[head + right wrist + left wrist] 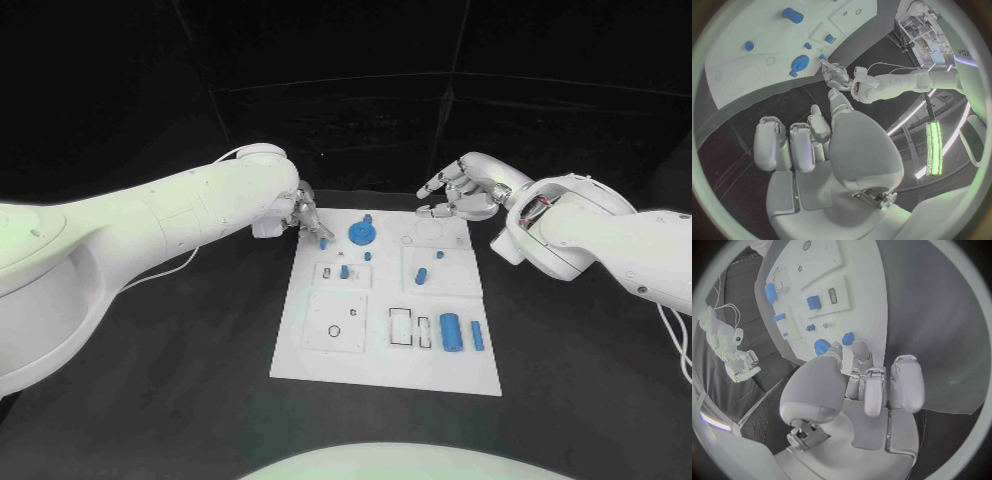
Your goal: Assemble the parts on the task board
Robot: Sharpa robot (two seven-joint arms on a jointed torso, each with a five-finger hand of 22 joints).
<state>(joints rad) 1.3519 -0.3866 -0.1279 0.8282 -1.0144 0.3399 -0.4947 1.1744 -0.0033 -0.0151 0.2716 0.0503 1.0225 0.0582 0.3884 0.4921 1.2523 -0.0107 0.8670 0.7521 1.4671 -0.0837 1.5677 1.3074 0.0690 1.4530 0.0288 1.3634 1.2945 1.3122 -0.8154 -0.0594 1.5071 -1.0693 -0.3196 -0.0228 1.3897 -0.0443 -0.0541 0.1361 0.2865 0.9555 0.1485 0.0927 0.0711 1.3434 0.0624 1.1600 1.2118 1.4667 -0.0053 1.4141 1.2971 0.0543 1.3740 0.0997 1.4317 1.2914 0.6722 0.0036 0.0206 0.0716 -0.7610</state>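
Several blue parts point(450, 330) on task board point(387, 375), left robot hand point(306, 215) beside a blue part point(323, 241), right robot hand point(459, 192) spread.

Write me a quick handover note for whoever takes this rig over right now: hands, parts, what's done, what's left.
Left hand: at the task board's far left corner, fingertips by a small blue part; grip unclear.
Right hand: holds nothing, hovering beyond the far right corner.
Parts: blue gear at the far end, two blue cylinders near the right edge, smaller pieces mid-board.
Done: cannot tell.
Left: seat the loose parts.
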